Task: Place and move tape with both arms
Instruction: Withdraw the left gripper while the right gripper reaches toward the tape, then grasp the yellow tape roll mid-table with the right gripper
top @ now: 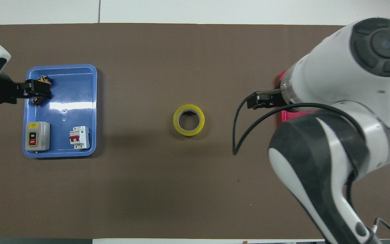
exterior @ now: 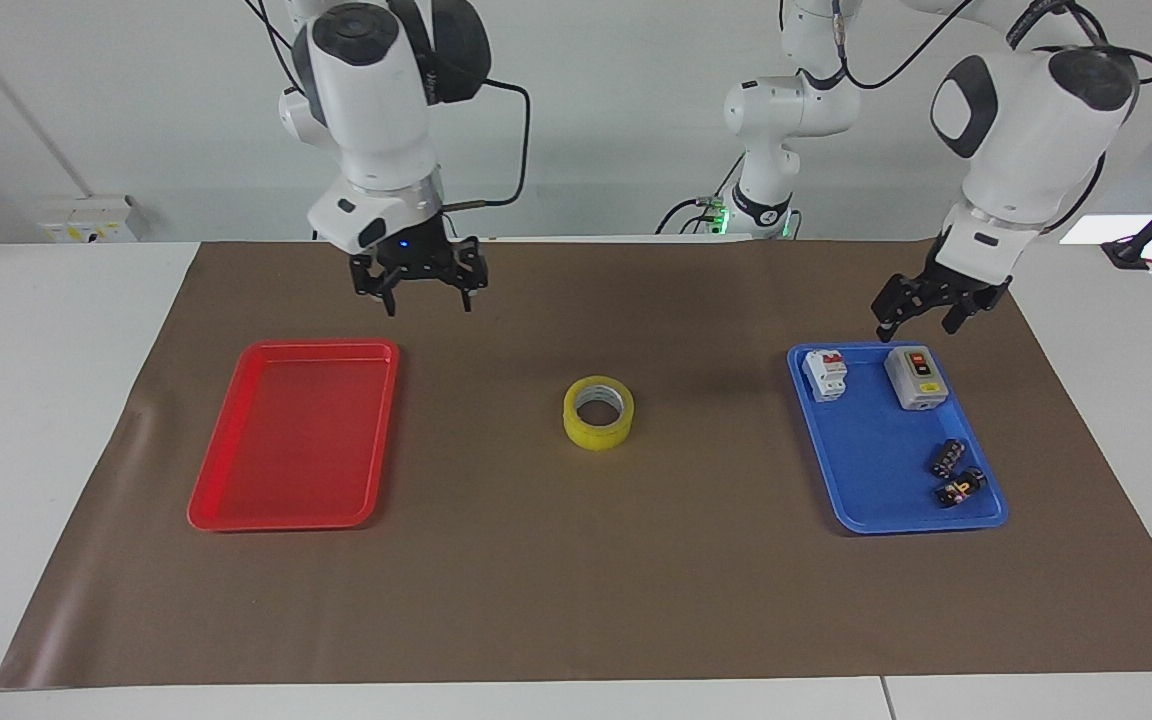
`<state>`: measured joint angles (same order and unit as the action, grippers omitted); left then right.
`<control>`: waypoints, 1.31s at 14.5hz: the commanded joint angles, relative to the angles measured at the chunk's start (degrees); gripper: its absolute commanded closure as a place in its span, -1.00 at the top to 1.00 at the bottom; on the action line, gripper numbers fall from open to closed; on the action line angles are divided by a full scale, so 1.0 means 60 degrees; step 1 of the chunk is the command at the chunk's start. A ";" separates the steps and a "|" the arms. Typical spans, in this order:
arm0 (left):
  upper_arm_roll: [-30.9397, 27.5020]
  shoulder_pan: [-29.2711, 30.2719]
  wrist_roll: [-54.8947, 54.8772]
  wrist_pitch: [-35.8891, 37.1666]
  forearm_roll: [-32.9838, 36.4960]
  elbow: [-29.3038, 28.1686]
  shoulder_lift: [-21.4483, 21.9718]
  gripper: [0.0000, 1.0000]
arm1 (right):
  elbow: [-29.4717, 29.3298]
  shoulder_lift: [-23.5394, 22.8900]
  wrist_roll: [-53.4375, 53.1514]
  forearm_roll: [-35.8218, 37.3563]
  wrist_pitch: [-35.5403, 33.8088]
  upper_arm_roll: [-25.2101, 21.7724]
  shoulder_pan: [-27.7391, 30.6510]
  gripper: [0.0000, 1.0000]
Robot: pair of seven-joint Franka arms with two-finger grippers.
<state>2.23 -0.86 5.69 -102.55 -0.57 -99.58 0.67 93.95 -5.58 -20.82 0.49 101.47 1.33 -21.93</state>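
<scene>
The tape (exterior: pixel 598 412) (top: pixel 188 120), a yellow roll with a pale core, lies flat on the brown mat midway between the two trays, and nothing touches it. My left gripper (exterior: pixel 919 322) (top: pixel 39 92) hangs open and empty in the air over the blue tray (exterior: pixel 866 480) (top: pixel 76 84). My right gripper (exterior: pixel 428 300) (top: pixel 259 100) is open and empty too, raised over the mat beside the red tray (exterior: pixel 236 500) (top: pixel 282 115), on the side toward the tape. In the overhead view the right arm hides most of the red tray.
The blue tray holds a grey switch box (exterior: pixel 915 378) (top: pixel 37 135), a white breaker (exterior: pixel 825 374) (top: pixel 78 137) and small black parts (exterior: pixel 951 458). The red tray has nothing in it. The brown mat (exterior: pixel 576 600) covers the table's middle.
</scene>
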 commanded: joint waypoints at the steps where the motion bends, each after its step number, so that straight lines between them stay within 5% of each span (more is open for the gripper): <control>1: 0.0068 0.0362 -0.0420 0.0976 -0.0330 0.0964 -0.0142 1.00 | 0.0832 -0.0270 -0.0615 0.0108 0.1364 -0.0047 -0.0664 1.00; 5: 0.0068 0.0377 -0.0436 0.1856 -0.0330 0.1231 0.0004 1.00 | 0.1669 -0.0870 -0.0954 0.0108 0.3199 -0.0047 -0.1046 1.00; 13: 0.0112 0.0231 -0.0421 0.1931 -0.0227 0.0571 0.0518 1.00 | 0.1670 -0.3009 -0.1321 0.0123 0.5646 -0.0047 -0.1779 1.00; 19: 0.0112 0.0245 -0.0597 0.1799 0.0051 0.0571 0.0503 1.00 | 0.2211 -0.3128 -0.1277 0.0401 0.6291 -0.0061 -0.1868 0.96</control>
<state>2.92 0.47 3.20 -91.37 -1.11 -94.49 2.16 104.98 -25.14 -27.82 1.72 136.90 1.17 -32.87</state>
